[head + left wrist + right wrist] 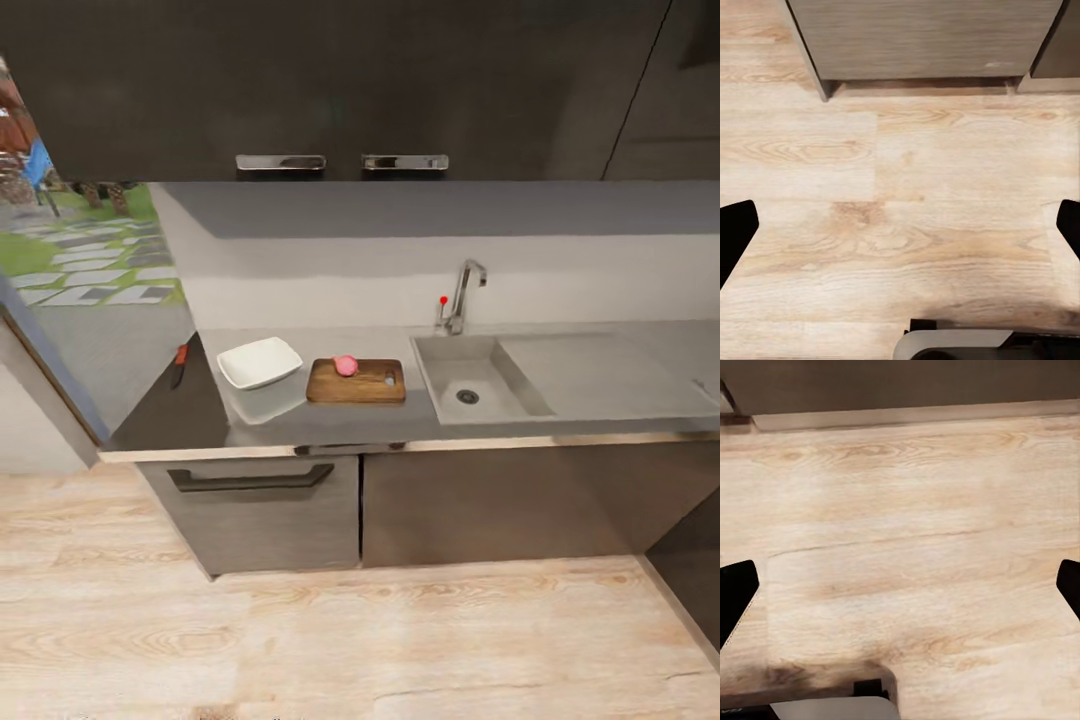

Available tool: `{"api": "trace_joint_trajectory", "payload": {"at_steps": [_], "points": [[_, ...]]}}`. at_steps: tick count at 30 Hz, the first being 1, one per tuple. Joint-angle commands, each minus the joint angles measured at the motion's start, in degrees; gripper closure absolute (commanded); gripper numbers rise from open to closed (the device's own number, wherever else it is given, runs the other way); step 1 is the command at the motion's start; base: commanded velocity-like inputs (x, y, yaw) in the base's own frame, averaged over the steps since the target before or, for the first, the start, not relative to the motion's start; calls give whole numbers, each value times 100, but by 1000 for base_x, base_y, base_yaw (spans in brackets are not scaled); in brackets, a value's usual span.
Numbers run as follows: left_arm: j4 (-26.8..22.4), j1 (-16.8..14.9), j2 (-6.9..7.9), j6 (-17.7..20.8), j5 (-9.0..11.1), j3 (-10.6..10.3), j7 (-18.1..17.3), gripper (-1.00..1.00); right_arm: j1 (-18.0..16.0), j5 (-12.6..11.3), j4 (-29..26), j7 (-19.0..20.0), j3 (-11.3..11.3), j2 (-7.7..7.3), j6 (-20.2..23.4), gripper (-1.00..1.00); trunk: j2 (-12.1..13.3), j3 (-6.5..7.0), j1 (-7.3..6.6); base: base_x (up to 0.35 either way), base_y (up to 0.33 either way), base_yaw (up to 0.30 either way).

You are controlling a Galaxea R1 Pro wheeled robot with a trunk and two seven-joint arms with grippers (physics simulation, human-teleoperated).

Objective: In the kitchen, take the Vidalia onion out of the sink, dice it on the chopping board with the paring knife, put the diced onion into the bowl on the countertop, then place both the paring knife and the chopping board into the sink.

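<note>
Head view shows the counter (pixel 560 380) from a little way back, with the Vidalia onion (pixel 345 365) whole on the chopping board (pixel 357 382), which lies near the front edge just beside the sink (pixel 478 382). So the first step looks done: the onion is out of the basin (which appears bare apart from its drain). On the board's other side, just beside it, sits the bowl (pixel 259 361), with nothing in it. The paring knife (pixel 180 364) lies untouched near the counter's left end, well apart from the board. Dicing, filling the bowl and putting knife and board into the sink are all left.

The wrist views show what the head view does not: the left claw (pixel 900 229) and the right claw (pixel 900 589), each spread wide and holding nothing, hanging above the wooden floor (pixel 945 172) near the cabinet fronts.
</note>
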Motion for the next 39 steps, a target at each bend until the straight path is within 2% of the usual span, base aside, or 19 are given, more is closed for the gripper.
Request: {"api": "trace_joint_trajectory", "payload": {"at_steps": [1,14,39], "points": [[-8,-1,11,-12,45,-38,31,-100,0,24,-13,55,-42,10,-11,-100,-6,0,2,0,209,173],[26,-1,11,-12,45,-38,24,-100,0,24,-13,63,-39,10,-129,-100,-6,115,2,0,304,10],[124,-1,11,-12,45,-38,24,-100,0,24,-13,72,-35,10,-134,-100,-6,346,2,0,316,-114]]}}
